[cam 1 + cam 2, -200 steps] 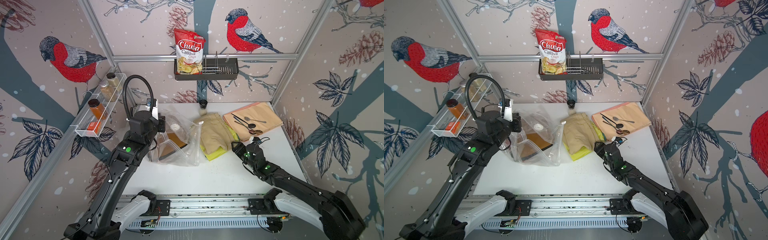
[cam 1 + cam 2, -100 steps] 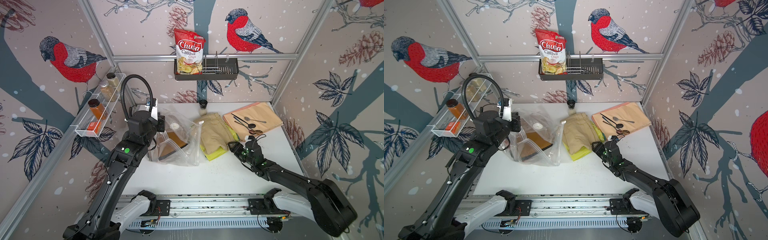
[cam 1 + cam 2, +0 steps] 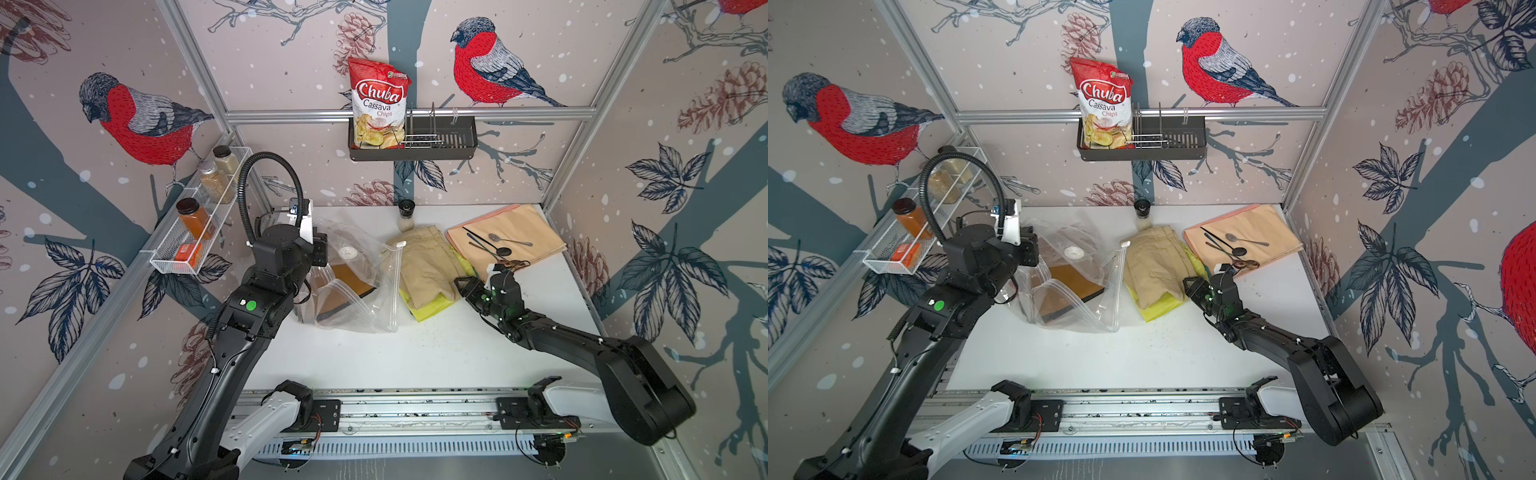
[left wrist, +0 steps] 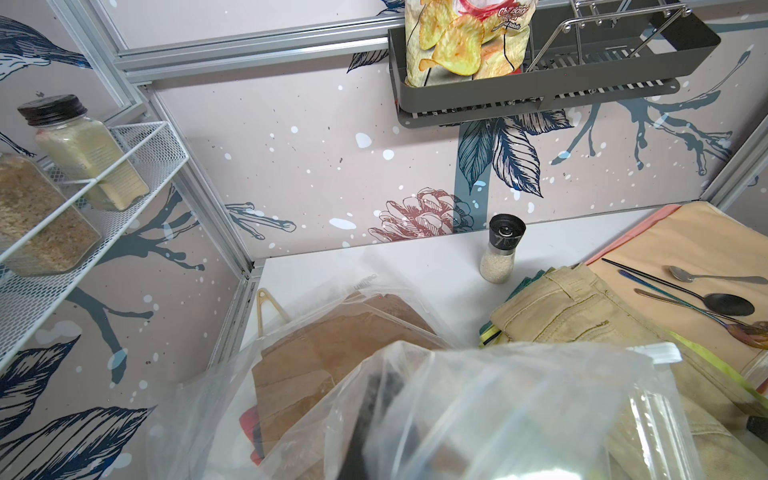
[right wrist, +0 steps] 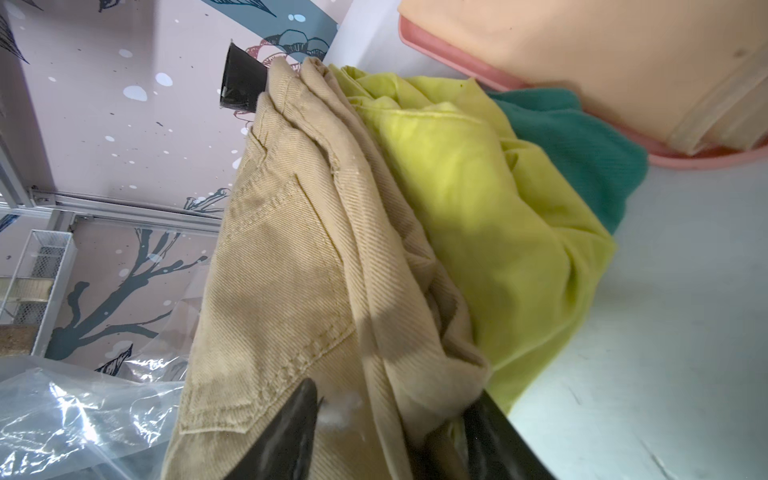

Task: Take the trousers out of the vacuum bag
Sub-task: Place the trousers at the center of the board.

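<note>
Trousers sit in two lots. A khaki pair is stacked on a yellow pair and a teal pair on the table. A mustard-brown pair lies inside the vacuum bag, just left of that stack.

The right arm lies low, stretched from the rail, wrist rolled onto its side. The right gripper is at the stack's near right corner. Its jaws stand apart with the khaki fold between them; whether they press it yet, I cannot tell.

The left arm climbs steeply, wrist nearly level over the bag's left side. The left gripper is closed on bunched film, holding that side off the table.

The bag's zip edge, with its white slider, leans on the stack's left side. The stack's far end meets a grinder, and a peach cloth lies just beside its right edge. Bare table runs from bag and stack to the rail.
</note>
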Robot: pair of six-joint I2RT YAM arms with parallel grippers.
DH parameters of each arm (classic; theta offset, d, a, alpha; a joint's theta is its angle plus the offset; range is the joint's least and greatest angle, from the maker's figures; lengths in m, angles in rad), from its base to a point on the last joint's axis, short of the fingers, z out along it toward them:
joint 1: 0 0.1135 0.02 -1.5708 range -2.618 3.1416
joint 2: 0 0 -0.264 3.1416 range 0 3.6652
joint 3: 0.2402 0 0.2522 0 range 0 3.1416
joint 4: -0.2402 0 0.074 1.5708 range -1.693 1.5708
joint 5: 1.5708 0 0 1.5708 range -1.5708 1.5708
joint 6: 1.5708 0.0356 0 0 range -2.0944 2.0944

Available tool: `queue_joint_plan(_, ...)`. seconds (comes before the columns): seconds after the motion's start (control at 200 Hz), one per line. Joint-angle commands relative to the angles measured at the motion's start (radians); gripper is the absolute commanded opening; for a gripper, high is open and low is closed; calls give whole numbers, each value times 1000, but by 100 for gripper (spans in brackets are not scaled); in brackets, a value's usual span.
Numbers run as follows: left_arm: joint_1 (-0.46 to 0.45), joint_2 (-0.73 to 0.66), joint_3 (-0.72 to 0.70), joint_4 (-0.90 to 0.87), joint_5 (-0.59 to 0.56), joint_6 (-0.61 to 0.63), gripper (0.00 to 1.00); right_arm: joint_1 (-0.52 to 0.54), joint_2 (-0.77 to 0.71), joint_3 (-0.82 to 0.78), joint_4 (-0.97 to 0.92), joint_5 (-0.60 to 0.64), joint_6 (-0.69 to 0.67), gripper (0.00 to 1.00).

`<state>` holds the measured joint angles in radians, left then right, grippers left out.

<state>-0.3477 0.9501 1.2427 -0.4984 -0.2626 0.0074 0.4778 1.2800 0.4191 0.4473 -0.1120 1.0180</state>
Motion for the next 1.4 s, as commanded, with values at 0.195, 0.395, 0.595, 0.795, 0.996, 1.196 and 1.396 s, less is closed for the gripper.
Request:
queue_joint_plan(0.195,3,1,-6,10,-14,11,0,1,1,31,33,-30,2,55)
queue_joint_plan(0.395,3,3,-19,19,-10,13,0,29,-54,69,-53,1,0,55)
queue_joint_plan(0.595,3,1,-21,26,-7,15,0,29,-31,62,-75,38,-6,56)
queue_joint_plan(0.795,3,-3,-18,18,-12,17,0,30,24,55,-85,66,-25,56)
queue_joint_plan(0.996,3,-1,-16,20,-10,13,0,29,47,55,-105,90,-49,57)
queue_joint_plan(1.196,3,4,-14,18,-8,11,0,20,7,55,-160,141,-105,58)
queue_joint_plan(1.396,2,7,-20,21,-5,8,0,-8,44,64,-92,36,-154,56)
